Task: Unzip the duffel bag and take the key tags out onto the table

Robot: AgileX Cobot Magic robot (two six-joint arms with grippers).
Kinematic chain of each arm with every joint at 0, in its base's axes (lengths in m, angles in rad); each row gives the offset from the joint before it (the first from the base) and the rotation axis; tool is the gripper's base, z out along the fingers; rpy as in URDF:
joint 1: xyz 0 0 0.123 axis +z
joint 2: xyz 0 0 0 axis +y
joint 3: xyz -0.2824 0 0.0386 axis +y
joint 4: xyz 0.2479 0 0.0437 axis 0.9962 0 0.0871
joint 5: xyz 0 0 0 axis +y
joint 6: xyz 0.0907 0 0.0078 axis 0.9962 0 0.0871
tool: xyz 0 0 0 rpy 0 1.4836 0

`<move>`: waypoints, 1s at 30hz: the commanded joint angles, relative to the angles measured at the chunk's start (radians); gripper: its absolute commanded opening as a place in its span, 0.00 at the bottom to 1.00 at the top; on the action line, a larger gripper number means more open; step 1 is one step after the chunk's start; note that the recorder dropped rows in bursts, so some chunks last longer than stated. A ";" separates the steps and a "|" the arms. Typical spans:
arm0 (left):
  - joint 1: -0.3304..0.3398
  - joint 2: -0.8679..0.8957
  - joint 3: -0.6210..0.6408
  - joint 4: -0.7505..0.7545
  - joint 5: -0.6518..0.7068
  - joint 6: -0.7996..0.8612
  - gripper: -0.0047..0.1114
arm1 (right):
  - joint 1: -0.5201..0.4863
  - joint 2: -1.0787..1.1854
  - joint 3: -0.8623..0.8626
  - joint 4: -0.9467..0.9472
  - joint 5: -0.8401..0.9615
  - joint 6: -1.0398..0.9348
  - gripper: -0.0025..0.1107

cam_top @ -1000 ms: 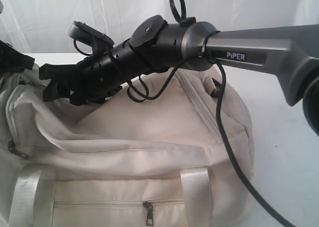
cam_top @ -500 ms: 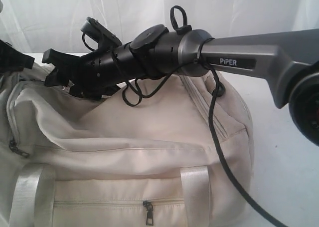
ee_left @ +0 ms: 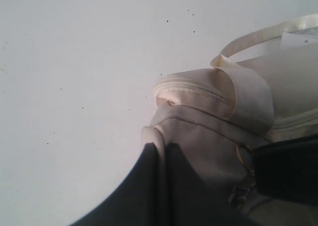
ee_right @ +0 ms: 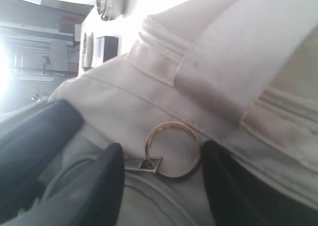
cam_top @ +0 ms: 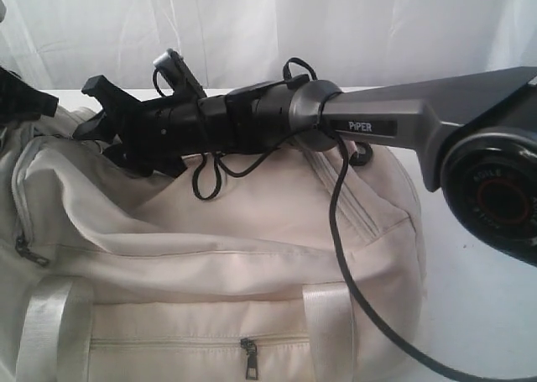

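The cream duffel bag (cam_top: 252,256) fills the lower half of the exterior view on the white table (cam_top: 478,298). My right arm reaches across its top to the bag's left end. There my right gripper (cam_top: 94,112) is open, and in the right wrist view (ee_right: 163,149) its fingers straddle a gold ring zip pull (ee_right: 172,123) lying flat on the fabric. At the far left, my left gripper (cam_top: 21,101) is shut on a fold of the bag's fabric (ee_left: 160,145). The key tags are hidden.
A white curtain (cam_top: 252,21) hangs behind the table. The right arm's black cable (cam_top: 340,231) droops over the bag. A front pocket zip pull (cam_top: 249,357) and a side zip pull (cam_top: 25,252) hang shut. Bare tabletop (ee_left: 74,62) lies past the bag's end.
The right arm's forearm has sunk and shifted left, and its wrist has turned. The gripper's tip rose slightly over the bag's left end. The left gripper has stayed put.
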 commanded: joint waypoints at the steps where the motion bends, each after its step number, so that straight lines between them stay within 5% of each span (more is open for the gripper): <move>1: 0.007 -0.007 -0.007 -0.009 -0.053 0.006 0.04 | -0.007 0.023 0.005 0.049 0.043 -0.043 0.50; 30: 0.005 -0.007 -0.007 -0.071 -0.117 0.027 0.04 | -0.051 0.075 0.005 0.049 0.043 -0.040 0.48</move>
